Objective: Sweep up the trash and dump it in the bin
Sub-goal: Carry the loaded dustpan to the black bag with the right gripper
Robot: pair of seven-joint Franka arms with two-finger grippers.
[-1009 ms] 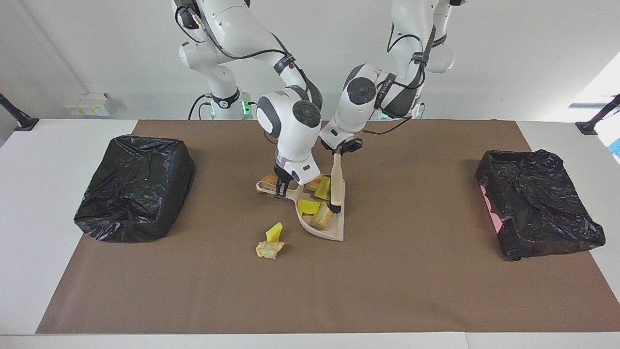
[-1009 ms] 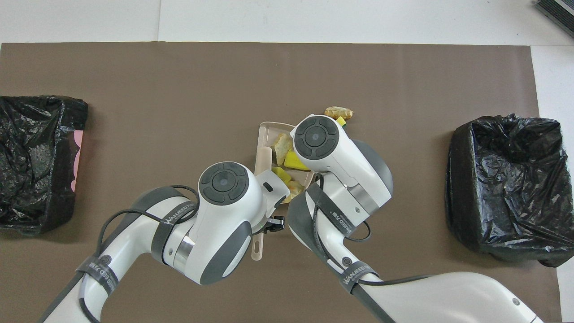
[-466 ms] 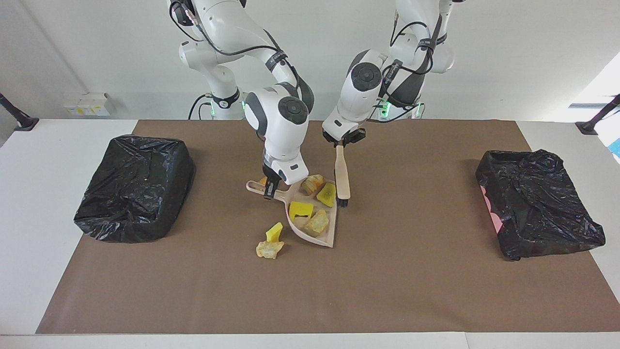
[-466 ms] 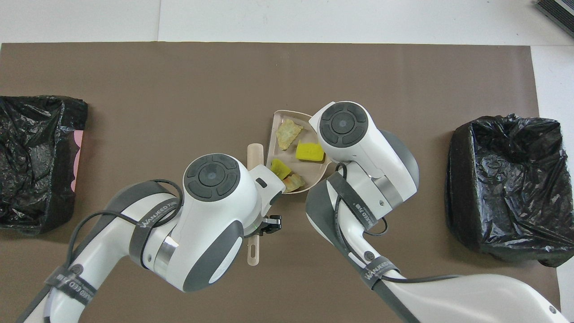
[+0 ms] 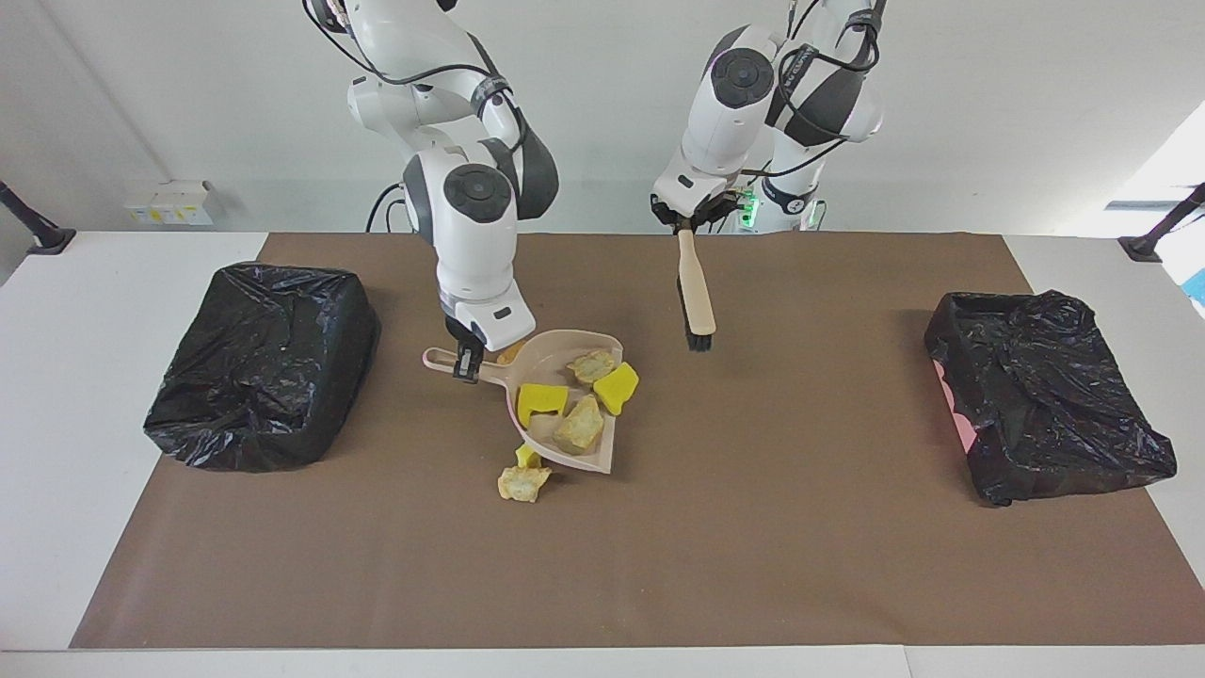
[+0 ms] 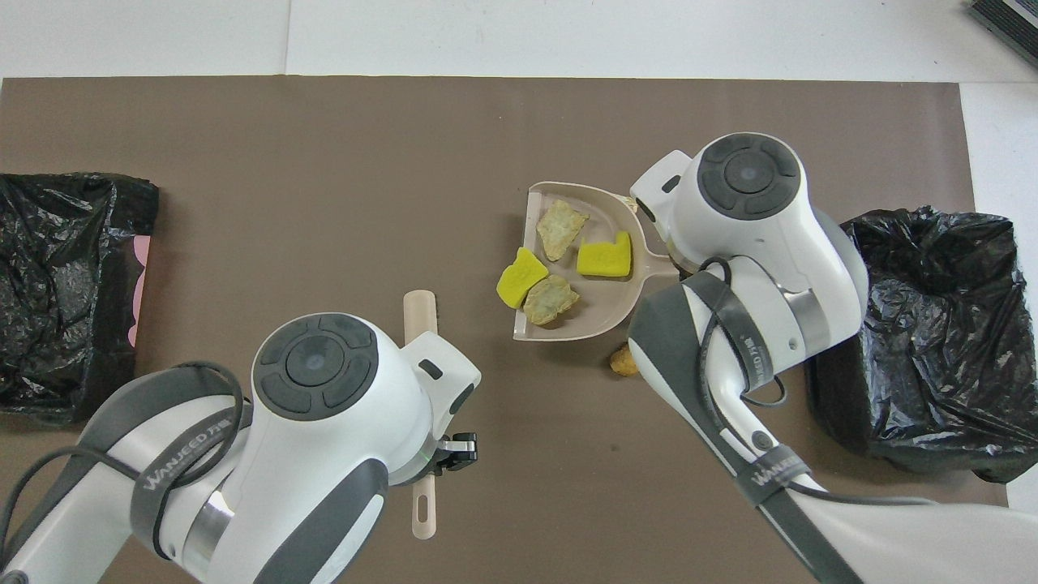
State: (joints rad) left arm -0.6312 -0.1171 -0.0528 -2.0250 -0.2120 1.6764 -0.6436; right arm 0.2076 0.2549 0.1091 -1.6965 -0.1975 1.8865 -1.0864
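Setting: a white table (image 5: pixel 113 584) under a brown mat (image 5: pixel 753 546), white wall at the robots' end.
Bins: two, each lined with black plastic; one bin (image 5: pixel 264 363) at the right arm's end, the other bin (image 5: pixel 1045 395) at the left arm's end.
Dustpan: one pale pink dustpan (image 5: pixel 602 460), raised above the middle of the mat, tilted.
Trash in the pan: four scraps, two yellow wedges (image 6: pixel 604 258) and two tan lumps (image 6: pixel 562 228); one wedge overhangs the pan's front lip.
Trash on the mat: a yellow wedge (image 5: pixel 525 458) and a tan lump (image 5: pixel 522 482) touching each other just below the pan's side; a seventh tan lump (image 6: pixel 623 362) lies near the pan's rounded back, nearer to the robots.
Right gripper: right gripper (image 5: pixel 468 361) clamped on the dustpan's handle, over the mat toward the right arm's bin.
Left gripper: left gripper (image 5: pixel 688 222) closed on the handle of one brush (image 5: pixel 697 297), which hangs bristles-down over the mat, apart from the pan.
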